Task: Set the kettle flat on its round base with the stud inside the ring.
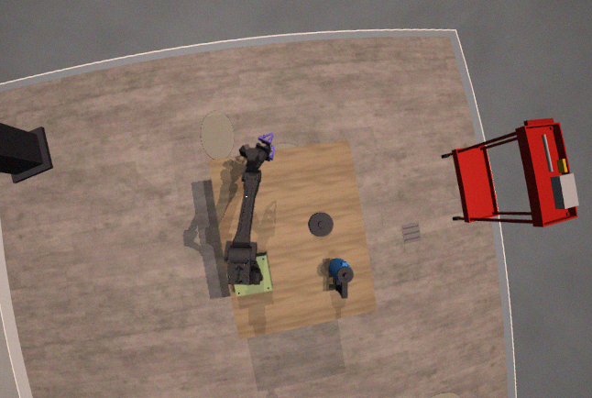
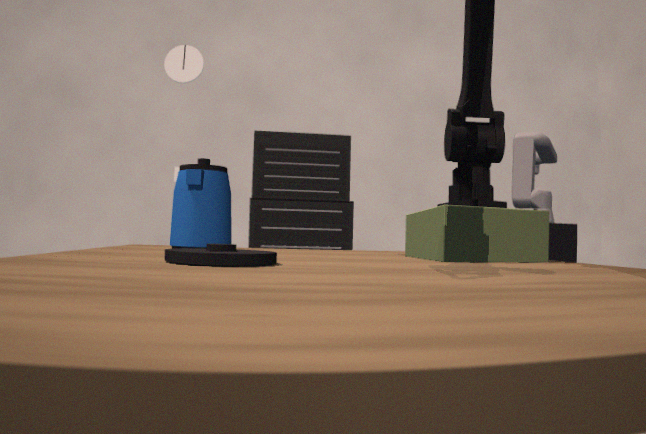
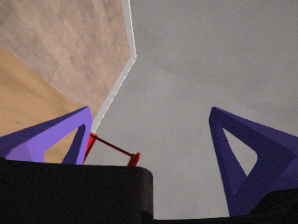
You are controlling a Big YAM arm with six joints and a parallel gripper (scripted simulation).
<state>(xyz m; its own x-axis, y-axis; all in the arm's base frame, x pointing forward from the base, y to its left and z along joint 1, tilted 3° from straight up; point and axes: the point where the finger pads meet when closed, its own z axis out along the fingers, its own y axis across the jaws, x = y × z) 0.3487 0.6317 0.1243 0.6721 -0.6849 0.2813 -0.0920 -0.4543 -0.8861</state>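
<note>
The blue kettle (image 1: 338, 268) (image 2: 201, 209) with a black lid and dark handle stands upright on the wooden table (image 1: 301, 187) (image 2: 308, 317), apart from its base. The round black base (image 1: 320, 224) (image 2: 220, 256) lies flat with its stud up, nearer the table's middle. My gripper (image 1: 267, 144) (image 3: 150, 113) with purple fingers is open and empty. It is raised high at the table's far edge, far from both the kettle and the base. In the wrist view nothing lies between the fingers.
The arm stands on a green block (image 1: 264, 276) (image 2: 477, 232) at the table's edge. A red cart (image 1: 517, 173) stands off to the side on the floor. A dark cabinet (image 2: 301, 190) stands behind the table.
</note>
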